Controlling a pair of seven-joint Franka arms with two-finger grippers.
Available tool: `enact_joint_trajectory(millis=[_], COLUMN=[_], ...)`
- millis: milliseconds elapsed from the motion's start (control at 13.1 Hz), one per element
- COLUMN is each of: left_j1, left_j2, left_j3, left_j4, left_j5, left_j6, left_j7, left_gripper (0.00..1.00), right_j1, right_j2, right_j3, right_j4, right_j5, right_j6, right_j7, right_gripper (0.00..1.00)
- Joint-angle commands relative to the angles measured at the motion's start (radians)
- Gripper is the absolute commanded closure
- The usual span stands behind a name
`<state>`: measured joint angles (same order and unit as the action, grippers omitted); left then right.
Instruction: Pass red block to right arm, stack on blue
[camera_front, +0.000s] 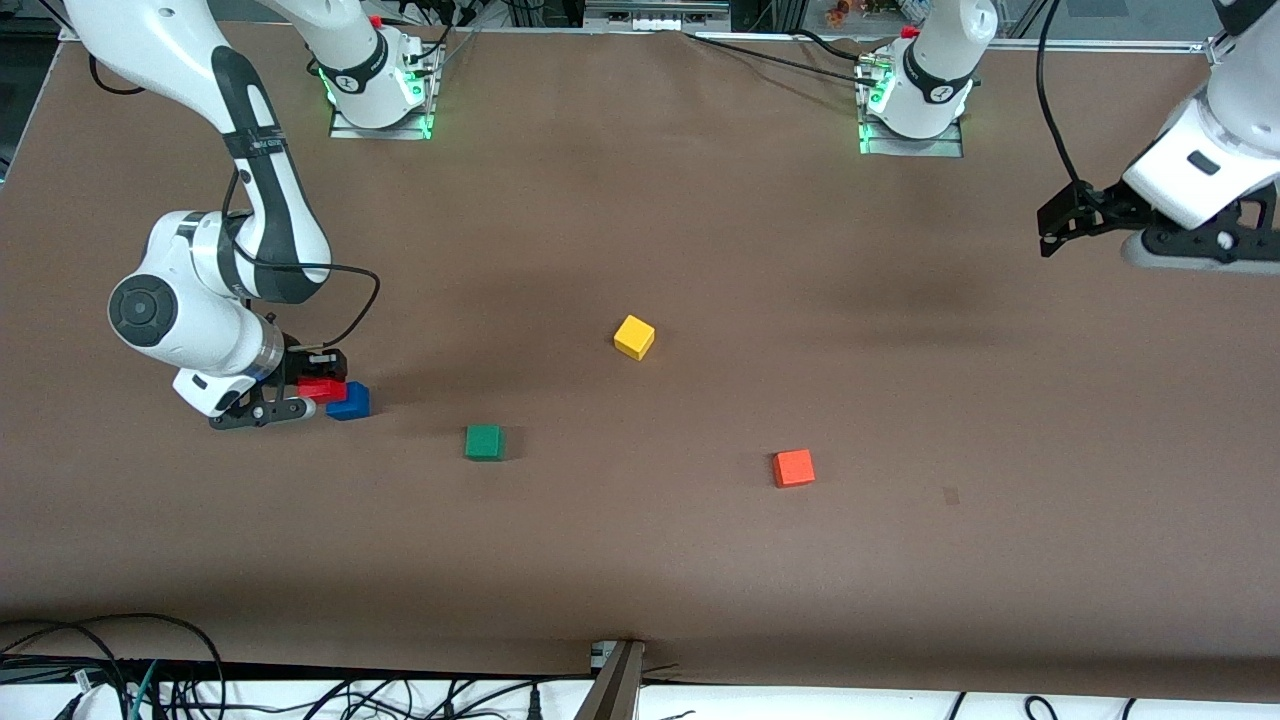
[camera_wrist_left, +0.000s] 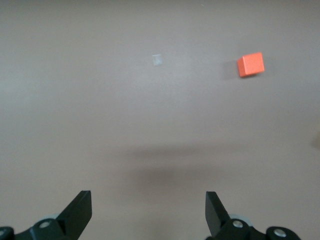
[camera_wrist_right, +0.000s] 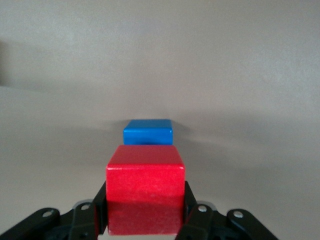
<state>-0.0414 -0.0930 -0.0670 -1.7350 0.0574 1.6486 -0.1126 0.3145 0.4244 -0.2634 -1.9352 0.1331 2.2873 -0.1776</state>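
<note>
- Right wrist view: we see the red block (camera_wrist_right: 145, 192) pinched between the right gripper (camera_wrist_right: 145, 220) fingers (camera_wrist_right: 97, 210), one on each side face.
- Red block is held up in the air, just beside the blue block (camera_front: 349, 401), toward the right arm's end of the table (camera_front: 640, 560); we can't tell if they touch.
- Left gripper (camera_wrist_left: 148, 212) hangs spread wide, holding nothing, at the left arm's end.
- Green cube (camera_front: 484, 442), yellow cube (camera_front: 634, 336), orange cube (camera_front: 793, 467) lie well apart.
</note>
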Motion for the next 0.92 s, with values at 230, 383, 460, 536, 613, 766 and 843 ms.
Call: enact_joint_trajectory(millis=[230,383,460,536,613,766,843], left_j1=[-0.006,-0.006,0.001,0.006,0.011,0.017,0.017], left_j2=[-0.057,0.017,0.047,0.065,0.070,0.073,0.073], left_j3=[0.013,0.038,0.042,0.042,0.042,0.041,0.039], left_j4=[-0.069,0.033,0.066,0.089,0.097,0.095,0.095], left_j5=[0.016,0.016,0.015,0.015,0.016,0.015,0.015], left_j6=[0.022,-0.050,-0.052,-0.053,-0.055,-0.055,-0.055], left_j7=[-0.042,-0.033,-0.007,0.019,0.021,0.021,0.022], left_gripper=[0.00,0.00,0.00,0.00,0.00,0.00,0.00], right_j1=[0.014,0.029,0.029,0.029,0.029,0.028,0.028], right_j2=[-0.012,-0.006,-0.004,-0.004,-0.003,-0.001,-0.001], right_j3=[0.004,0.003,0.003,0.001,0.001,0.001,0.000], right_j4=[-0.070,-0.071,-0.071,-0.071,-0.071,-0.071,-0.070], right_j5=[-0.021,-0.021,-0.021,-0.021,-0.021,-0.021,-0.021], right_j6=[0.089,0.089,0.090,0.090,0.095,0.095,0.096], right_j7=[0.023,0.023,0.023,0.021,0.021,0.021,0.021], right_gripper=[0.98,0.98,0.98,0.98,0.98,0.98,0.98])
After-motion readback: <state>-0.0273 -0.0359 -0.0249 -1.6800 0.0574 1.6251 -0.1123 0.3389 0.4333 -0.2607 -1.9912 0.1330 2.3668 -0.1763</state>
